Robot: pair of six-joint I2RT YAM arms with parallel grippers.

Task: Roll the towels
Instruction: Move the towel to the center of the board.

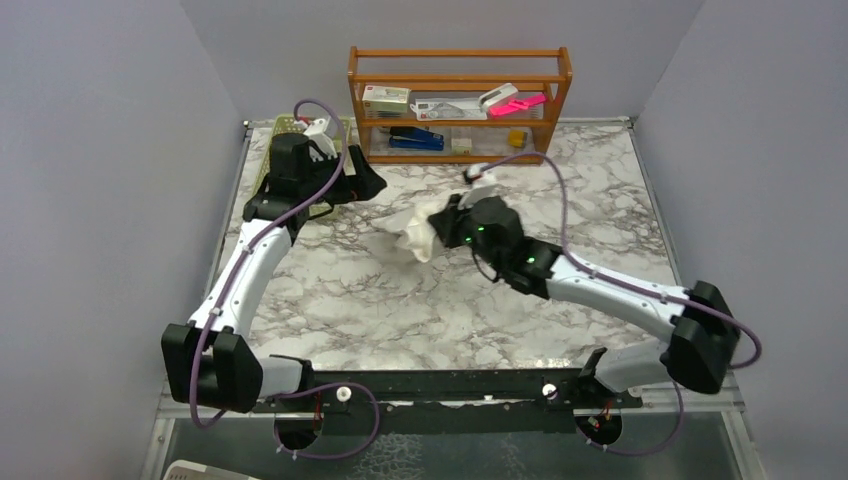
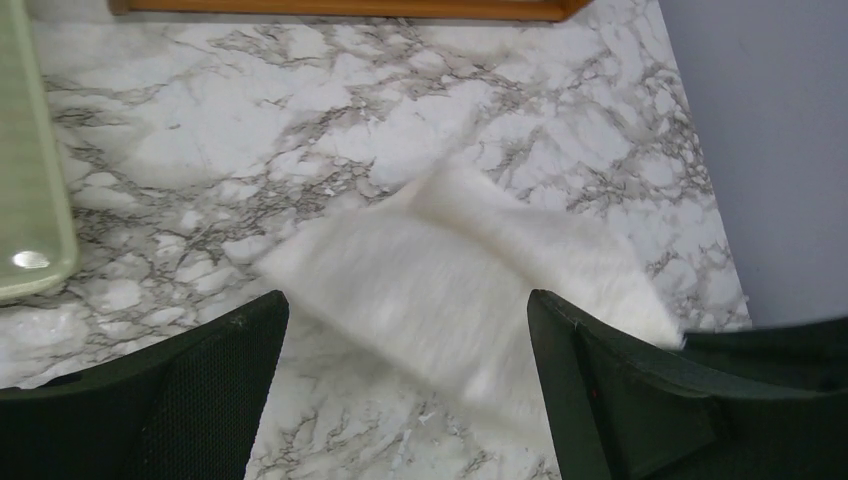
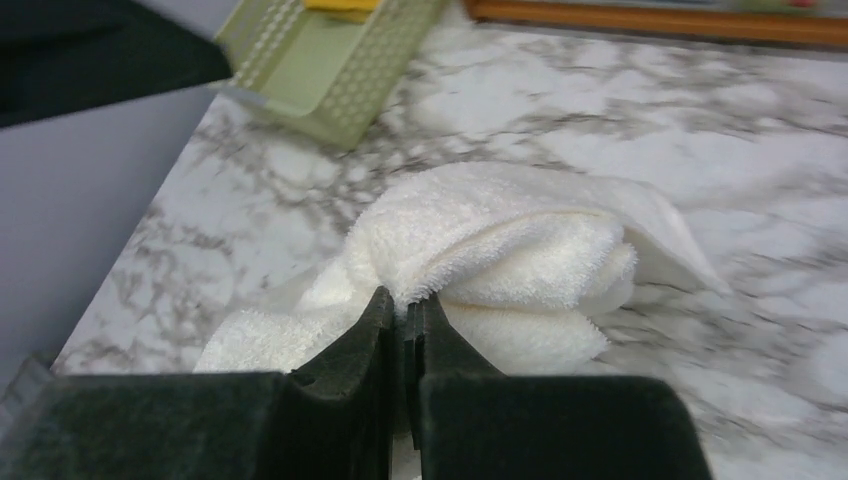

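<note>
The cream-white towel (image 1: 413,236) hangs bunched and partly folded above the marble table (image 1: 400,310), near its middle. My right gripper (image 1: 441,228) is shut on a fold of this towel (image 3: 500,250), and its jaws (image 3: 405,302) pinch the terry edge between them. My left gripper (image 1: 373,184) hovers open at the back left, apart from the towel. In the left wrist view its black fingers (image 2: 230,350) stand wide, with nothing between them and the white towel (image 2: 450,290) below. A yellow strip (image 3: 340,5) shows in the basket; too little shows to name it.
A green perforated basket (image 1: 283,126) sits at the back left corner, beside the left gripper (image 2: 405,300). It also shows as a green basket edge (image 2: 30,200) and a basket wall (image 3: 320,60). A wooden shelf (image 1: 460,100) with small items stands along the back wall.
</note>
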